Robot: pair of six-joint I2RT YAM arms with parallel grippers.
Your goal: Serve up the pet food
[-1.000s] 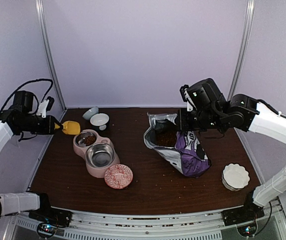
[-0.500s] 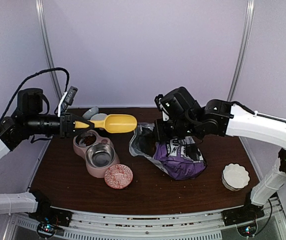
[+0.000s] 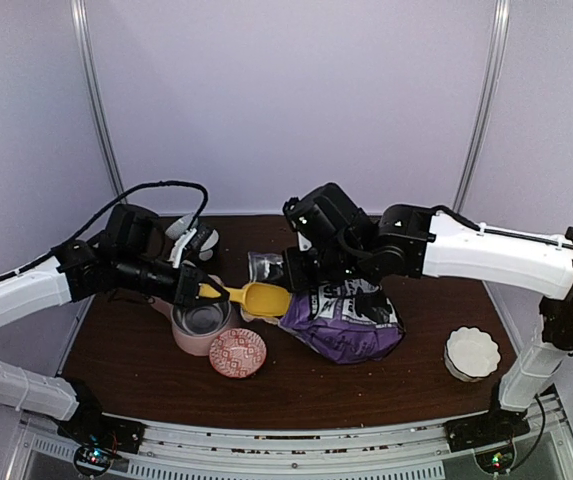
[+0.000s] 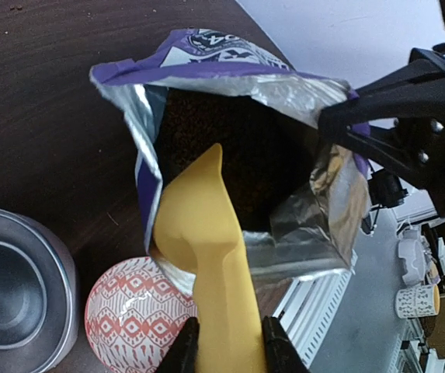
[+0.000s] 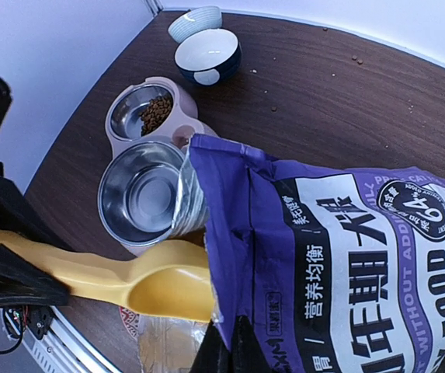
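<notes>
The purple puppy food bag lies on the table with its mouth open toward the left. Dark brown kibble shows inside it. My right gripper is shut on the bag's upper edge and holds the mouth open; its fingertips pinch the purple film. My left gripper is shut on the handle of the yellow scoop. The scoop's bowl looks empty, and its tip sits at the bag's mouth. Some kibble lies in the far steel bowl of the pink feeder.
The near steel bowl holds nothing. A red-patterned dish sits just under the scoop. Two small bowls stand at the back left. A white fluted bowl stands at the front right.
My left arm swung the scoop right and down to the bag's mouth. My right gripper dragged the bag's mouth left, toward the feeder.
</notes>
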